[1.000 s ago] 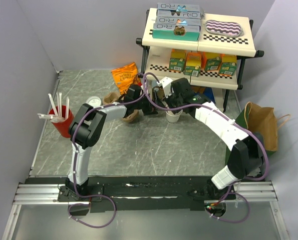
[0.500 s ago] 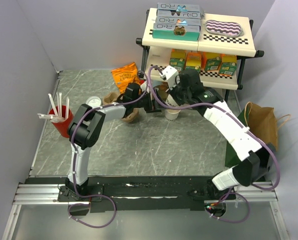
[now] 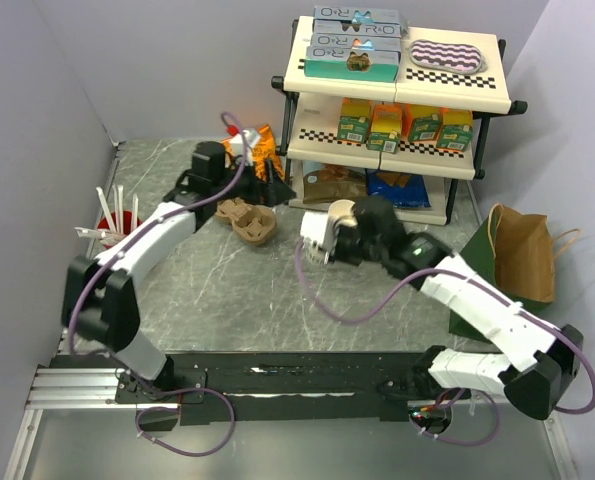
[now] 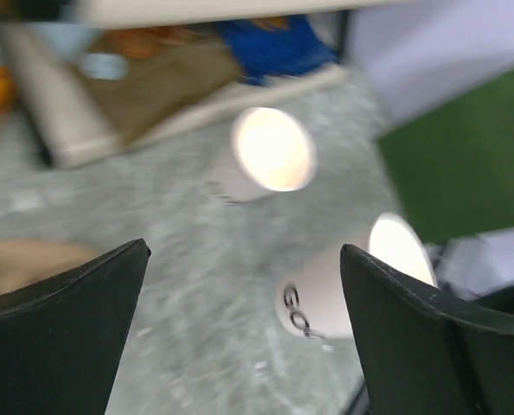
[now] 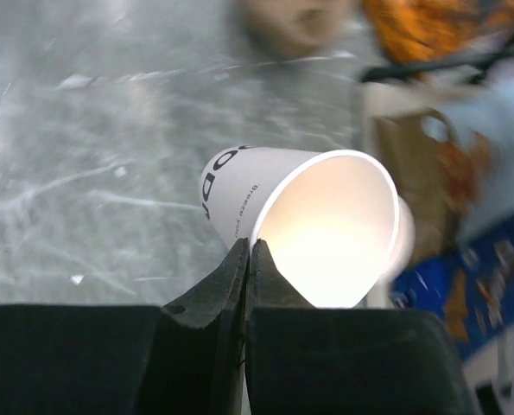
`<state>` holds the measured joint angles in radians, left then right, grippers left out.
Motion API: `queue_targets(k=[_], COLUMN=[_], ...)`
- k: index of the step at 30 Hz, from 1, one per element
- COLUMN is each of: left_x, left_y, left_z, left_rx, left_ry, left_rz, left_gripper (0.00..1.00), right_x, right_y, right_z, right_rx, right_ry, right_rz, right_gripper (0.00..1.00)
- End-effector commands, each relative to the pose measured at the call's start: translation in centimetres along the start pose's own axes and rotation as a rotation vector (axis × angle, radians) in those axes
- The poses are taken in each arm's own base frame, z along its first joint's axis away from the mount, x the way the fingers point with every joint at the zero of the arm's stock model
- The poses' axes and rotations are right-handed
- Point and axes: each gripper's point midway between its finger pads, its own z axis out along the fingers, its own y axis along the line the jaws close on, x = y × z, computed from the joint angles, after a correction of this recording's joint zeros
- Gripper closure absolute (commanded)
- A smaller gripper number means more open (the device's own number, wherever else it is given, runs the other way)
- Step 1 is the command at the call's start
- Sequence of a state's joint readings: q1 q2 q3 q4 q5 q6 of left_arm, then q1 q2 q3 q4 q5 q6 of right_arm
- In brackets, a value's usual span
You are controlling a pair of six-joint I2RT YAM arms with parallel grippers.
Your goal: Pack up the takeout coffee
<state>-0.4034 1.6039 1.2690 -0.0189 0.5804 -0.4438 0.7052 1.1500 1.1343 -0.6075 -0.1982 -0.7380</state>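
My right gripper (image 3: pixel 329 240) is shut on the rim of a cream-white paper cup (image 3: pixel 314 235) and holds it tilted above the table. In the right wrist view the fingertips (image 5: pixel 250 246) pinch the rim of this cup (image 5: pixel 326 229), which has no lid. A second like cup (image 3: pixel 342 212) stands just behind it, also without a lid (image 5: pixel 404 238). I cannot tell which is the takeout coffee. My left gripper (image 3: pixel 275 188) is open and empty by the shelf's left leg. Its view shows both cups, the held one (image 4: pixel 343 294) and the other (image 4: pixel 265 156).
A brown pulp cup carrier (image 3: pixel 249 220) lies left of the cups. An orange chip bag (image 3: pixel 252 150) is behind the left gripper. A red cup with straws (image 3: pixel 117 240) stands at the left. A shelf (image 3: pixel 397 85) with boxes and a brown paper bag (image 3: pixel 522 250) are at the right.
The right gripper has pulled the cup toward the near side and tilted it. The left gripper has drawn back left, away from the cups, and is now open and empty.
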Motion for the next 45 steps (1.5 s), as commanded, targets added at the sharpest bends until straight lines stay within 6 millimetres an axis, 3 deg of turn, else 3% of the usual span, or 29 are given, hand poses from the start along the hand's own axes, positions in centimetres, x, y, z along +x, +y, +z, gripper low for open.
queue_targets(k=[1,2,7,13,25,37,45], left_x=[0.4,0.8,-0.9,-2.0,-0.8,0.9,1.5], left_y=[4.7,5.4,7.6,8.3,9.2,9.9,10.1], left_z=[-3.7,-4.5,-8.2,-11.1,-11.8,-11.8,-12.0], left_rx=[-0.297,-0.342,-0.527,-0.599,-0.615,-0.610,-0.607], left_ry=[0.040,0.069,0.081,0.062,0.079,0.116,0.140], left_rz=[0.082,0.107,0.254,0.319,0.298,0.280,0.302], left_gripper=[0.01,0.01,0.01,0.01,0.01,0.01,0.01], right_x=[-0.5,0.0,1.0,1.5,3.4,3.6,4.0], right_y=[2.3,2.7,3.4,3.6,5.5,7.4,8.3], right_z=[3.4,4.1,6.5,7.1,7.6,7.8,7.2], right_rx=[-0.041,-0.047,-0.095,-0.093,-0.179,-0.233,-0.304], right_ry=[-0.071,-0.064,-0.022,-0.020,0.039,0.045,0.070], right_rz=[-0.197,-0.190,-0.204,-0.225,-0.255,-0.251,-0.262], right_gripper=[1.00,1.00,1.00,1.00,1.00,1.00,0.89])
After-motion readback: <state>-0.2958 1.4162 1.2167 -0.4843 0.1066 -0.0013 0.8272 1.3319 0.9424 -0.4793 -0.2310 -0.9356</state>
